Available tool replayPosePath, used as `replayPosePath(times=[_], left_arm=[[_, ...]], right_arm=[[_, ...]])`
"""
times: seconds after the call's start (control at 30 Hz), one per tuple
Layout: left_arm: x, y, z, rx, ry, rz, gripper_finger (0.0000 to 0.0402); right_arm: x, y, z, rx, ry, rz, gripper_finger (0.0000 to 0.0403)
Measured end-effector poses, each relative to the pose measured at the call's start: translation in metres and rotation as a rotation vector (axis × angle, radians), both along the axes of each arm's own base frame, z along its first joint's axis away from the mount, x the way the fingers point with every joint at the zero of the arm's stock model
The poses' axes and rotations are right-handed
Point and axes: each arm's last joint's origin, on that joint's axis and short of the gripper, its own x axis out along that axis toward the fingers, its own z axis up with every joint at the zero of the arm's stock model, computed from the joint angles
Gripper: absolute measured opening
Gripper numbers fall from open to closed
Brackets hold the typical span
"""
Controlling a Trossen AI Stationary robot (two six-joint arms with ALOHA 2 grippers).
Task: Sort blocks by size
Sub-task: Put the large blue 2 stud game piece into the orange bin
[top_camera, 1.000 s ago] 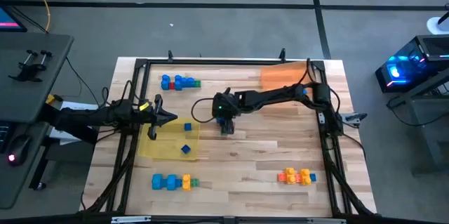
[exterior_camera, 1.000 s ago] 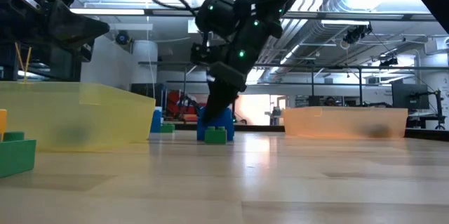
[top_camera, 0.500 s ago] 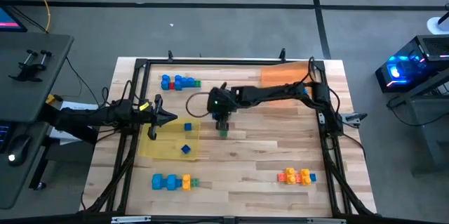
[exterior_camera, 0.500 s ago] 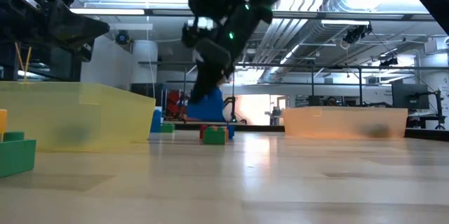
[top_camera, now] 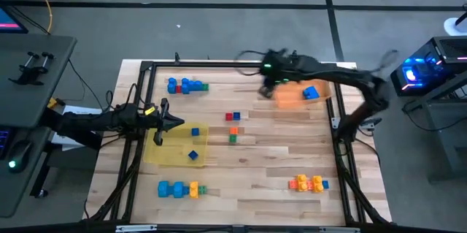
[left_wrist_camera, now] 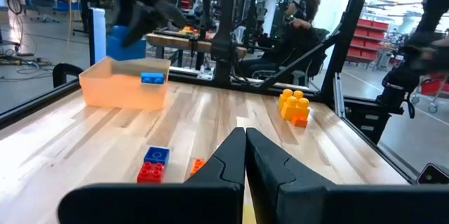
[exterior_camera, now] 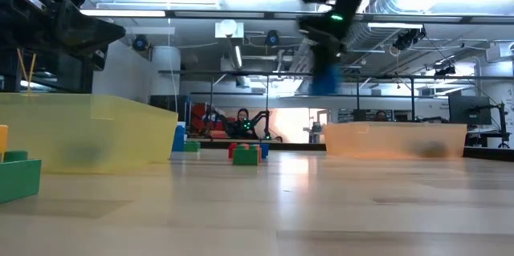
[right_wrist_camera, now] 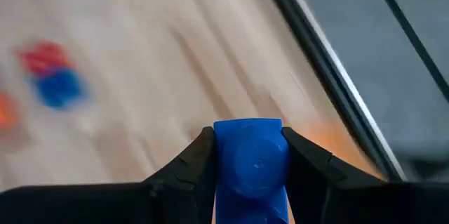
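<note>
My right gripper (top_camera: pixel 271 85) hangs blurred in the air over the left edge of the orange tray (top_camera: pixel 292 101) at the table's far right, shut on a blue block (right_wrist_camera: pixel 250 168). The same block shows in the low view (exterior_camera: pixel 324 79), high above the tray (exterior_camera: pixel 393 140). Another blue block (top_camera: pixel 310 92) lies inside that tray. My left gripper (top_camera: pixel 175 122) is shut and level at the table's left, over the far edge of the yellow tray (top_camera: pixel 171 153). That tray holds two small blue cubes (top_camera: pixel 193 144). My right gripper pinches the blue block by two opposite sides (right_wrist_camera: pixel 219 155) between its two fingers (right_wrist_camera: pixel 189 164). The fingers slant down from above. The block is lifted clear of the table and of the tray.
A red-and-blue block (top_camera: pixel 233 117), an orange one (top_camera: pixel 233 129) and a green one (top_camera: pixel 233 139) lie mid-table. Rows of blocks sit at the far left (top_camera: pixel 186 85), near left (top_camera: pixel 179 188) and near right (top_camera: pixel 308 183). Black frame rails run along the table's edges.
My right gripper has lifted the blue block off the table's middle, beside the green block. It then swung fast up and toward the far right edge, to the orange tray. The green, orange and red-and-blue blocks stayed in place.
</note>
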Motion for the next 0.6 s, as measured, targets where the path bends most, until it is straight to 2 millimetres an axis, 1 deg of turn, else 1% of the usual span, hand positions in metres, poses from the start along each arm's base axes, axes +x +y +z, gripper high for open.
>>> replayPosePath(times=[0.07,0.13,0.17,0.23,0.3,0.43,0.47,0.5,0.6], left_arm=[[0.000,0.000,0.000,0.000,0.000,0.000,0.0000],[0.000,0.000,0.000,0.000,0.000,0.000,0.0000],[0.000,0.000,0.000,0.000,0.000,0.000,0.0000],[0.000,0.000,0.000,0.000,0.000,0.000,0.0000],[0.000,0.000,0.000,0.000,0.000,0.000,0.0000],[0.000,0.000,0.000,0.000,0.000,0.001,0.0000],[0.000,0.000,0.000,0.000,0.000,0.000,0.0000],[0.000,0.000,0.000,0.000,0.000,0.000,0.0000],[0.000,0.000,0.000,0.000,0.000,0.000,0.0000]], right_arm=[[-0.038,0.001,-0.011,0.000,0.021,-0.133,0.0121],[-0.070,0.002,-0.022,-0.009,0.016,-0.255,0.0121],[-0.082,0.001,-0.026,-0.014,-0.009,-0.303,0.0121],[-0.098,-0.002,-0.033,-0.013,-0.060,-0.384,0.0121],[-0.105,-0.006,-0.040,-0.006,-0.096,-0.451,0.0121],[-0.110,-0.014,-0.048,0.027,-0.144,-0.571,0.0123],[-0.112,-0.016,-0.051,0.046,-0.140,-0.588,0.0138],[-0.114,-0.016,-0.052,0.061,-0.138,-0.599,0.0161],[-0.115,-0.019,-0.050,0.098,-0.154,-0.588,0.0248]])
